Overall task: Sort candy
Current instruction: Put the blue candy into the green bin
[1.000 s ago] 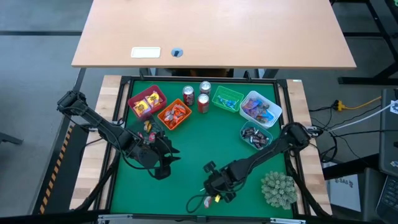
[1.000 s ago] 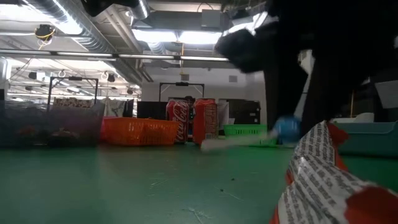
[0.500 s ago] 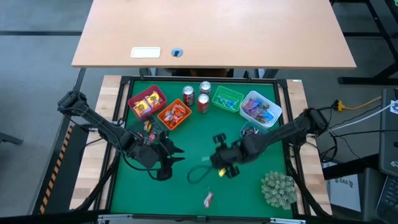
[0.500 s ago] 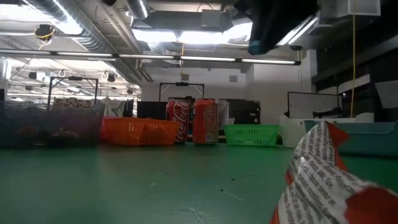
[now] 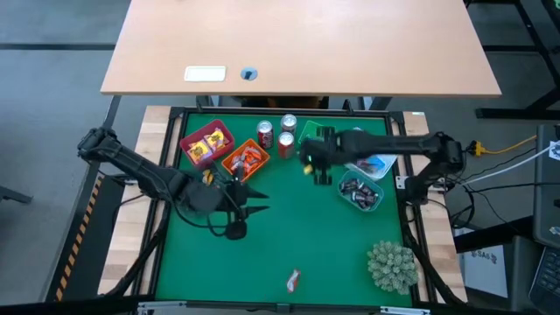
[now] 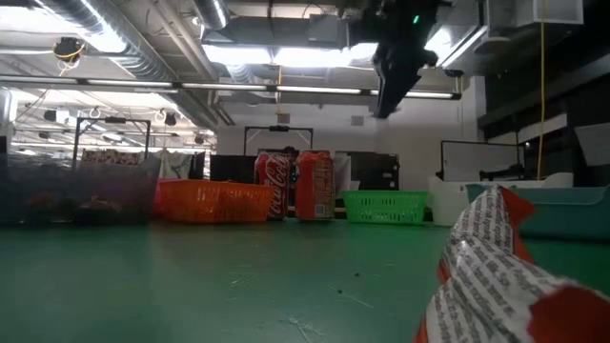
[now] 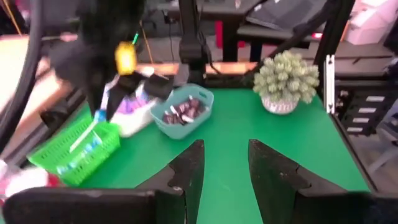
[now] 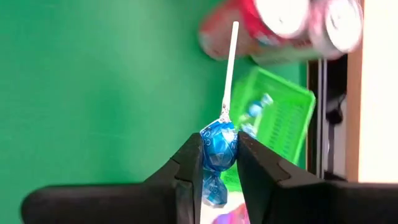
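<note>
High view: the right gripper point(image 5: 317, 164) is up near the far side of the green table point(image 5: 280, 245), just beside the green basket point(image 5: 320, 138) and the 2 red soda cans point(image 5: 276, 136), so it is clearly the nearer arm to that basket. The left gripper point(image 5: 254, 199) is rising over the mat on the left, below the orange basket point(image 5: 245, 160). 1 loose red-and-white candy point(image 5: 293, 280) lies alone near the front edge, well apart from both arms.

Low view: that same candy point(image 6: 496, 276) fills the near right corner, and the right arm hangs high above the baskets; its load cannot be seen from here.

Left wrist view: the left gripper's fingers point(image 7: 189, 171) stand apart with nothing between them. Across the table the right gripper hovers beside the green basket point(image 7: 71, 148), with a pale stick slanting down beneath it.

Right wrist view: only here is the grip plain. The right gripper point(image 8: 219, 152) is clamped on the wrapped head of a blue lollipop point(image 8: 218, 145), its white stick running straight out ahead of the fingertips toward the cans point(image 8: 280, 28). The green basket point(image 8: 273, 124) lies just to one side of the jaws, so the release seemingly depends on moving over its rim first.
</note>
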Controlling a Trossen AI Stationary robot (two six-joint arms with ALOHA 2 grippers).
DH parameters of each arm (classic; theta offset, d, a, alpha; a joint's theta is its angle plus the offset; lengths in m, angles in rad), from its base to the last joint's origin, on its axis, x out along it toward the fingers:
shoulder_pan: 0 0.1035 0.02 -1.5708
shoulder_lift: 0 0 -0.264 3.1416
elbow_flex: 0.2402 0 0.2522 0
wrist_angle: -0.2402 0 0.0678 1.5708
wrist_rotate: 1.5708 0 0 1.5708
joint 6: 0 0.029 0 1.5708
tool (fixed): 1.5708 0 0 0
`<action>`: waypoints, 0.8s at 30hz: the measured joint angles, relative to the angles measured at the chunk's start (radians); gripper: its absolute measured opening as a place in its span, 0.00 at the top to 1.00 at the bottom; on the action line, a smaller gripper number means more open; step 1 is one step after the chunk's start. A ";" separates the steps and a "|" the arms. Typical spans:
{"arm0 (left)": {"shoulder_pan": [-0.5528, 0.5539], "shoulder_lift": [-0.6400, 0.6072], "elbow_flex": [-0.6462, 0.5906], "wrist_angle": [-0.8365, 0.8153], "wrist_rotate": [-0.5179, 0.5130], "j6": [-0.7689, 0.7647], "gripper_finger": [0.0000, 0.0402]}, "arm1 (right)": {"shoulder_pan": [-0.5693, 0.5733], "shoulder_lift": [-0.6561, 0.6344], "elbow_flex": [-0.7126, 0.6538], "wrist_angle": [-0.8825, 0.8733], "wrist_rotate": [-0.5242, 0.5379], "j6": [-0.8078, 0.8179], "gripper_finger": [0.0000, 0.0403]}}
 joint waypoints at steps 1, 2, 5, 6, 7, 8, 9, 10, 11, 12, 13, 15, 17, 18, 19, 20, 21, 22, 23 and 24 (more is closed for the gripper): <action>0.009 -0.018 0.000 0.001 0.008 0.018 0.72 | -0.032 0.003 -0.001 -0.001 -0.008 -0.003 0.81; 0.017 -0.038 0.000 -0.004 0.010 0.040 0.72 | -0.063 0.005 -0.001 -0.001 -0.016 -0.003 0.82; 0.025 -0.114 0.000 -0.030 0.010 0.093 0.72 | -0.149 0.006 0.000 0.004 -0.041 -0.003 0.82; 0.026 -0.143 0.000 -0.041 0.010 0.111 0.72 | -0.175 0.006 -0.001 0.002 -0.051 -0.003 0.82; 0.027 -0.172 0.000 -0.062 0.010 0.128 0.72 | -0.198 0.006 -0.001 0.003 -0.065 -0.003 0.82; 0.027 -0.202 0.000 -0.084 0.011 0.144 0.72 | -0.218 0.006 -0.001 0.004 -0.078 -0.003 0.82; 0.027 -0.233 0.000 -0.106 0.011 0.150 0.72 | -0.238 0.006 -0.001 0.005 -0.091 -0.004 0.82; 0.027 -0.264 0.000 -0.136 0.010 0.150 0.72 | -0.255 0.006 -0.001 0.005 -0.109 -0.002 0.82; 0.027 -0.296 0.000 -0.168 0.009 0.148 0.72 | -0.269 0.006 -0.001 0.005 -0.125 -0.003 0.82; 0.027 -0.324 0.000 -0.195 0.008 0.147 0.72 | -0.283 0.006 -0.001 0.005 -0.141 -0.003 0.82; 0.027 -0.353 0.000 -0.226 0.007 0.145 0.72 | -0.295 0.006 -0.001 0.005 -0.157 -0.003 0.82; 0.027 -0.398 -0.005 -0.271 0.006 0.139 0.72 | -0.314 0.006 -0.001 0.005 -0.177 -0.003 0.82; 0.026 -0.443 -0.028 -0.279 0.005 0.139 0.72 | -0.326 0.006 -0.001 0.006 -0.184 -0.003 0.82; 0.026 -0.467 -0.048 -0.285 0.003 0.139 0.72 | -0.330 0.006 -0.001 0.006 -0.185 -0.003 0.82; 0.026 -0.490 -0.069 -0.285 0.002 0.139 0.72 | -0.335 0.006 -0.001 0.006 -0.185 -0.003 0.82; 0.026 -0.513 -0.092 -0.282 0.001 0.138 0.72 | -0.340 0.006 -0.001 0.006 -0.186 -0.003 0.82; 0.026 -0.537 -0.120 -0.279 0.001 0.138 0.72 | -0.340 0.006 -0.001 0.006 -0.188 -0.003 0.82; 0.026 -0.560 -0.151 -0.275 0.000 0.137 0.72 | -0.340 0.006 -0.001 0.007 -0.188 -0.003 0.81; 0.026 -0.583 -0.182 -0.262 -0.001 0.137 0.72 | -0.340 0.006 -0.001 0.007 -0.188 -0.003 0.80; 0.026 -0.605 -0.214 -0.246 -0.001 0.138 0.72 | -0.340 0.006 -0.001 0.009 -0.188 -0.003 0.80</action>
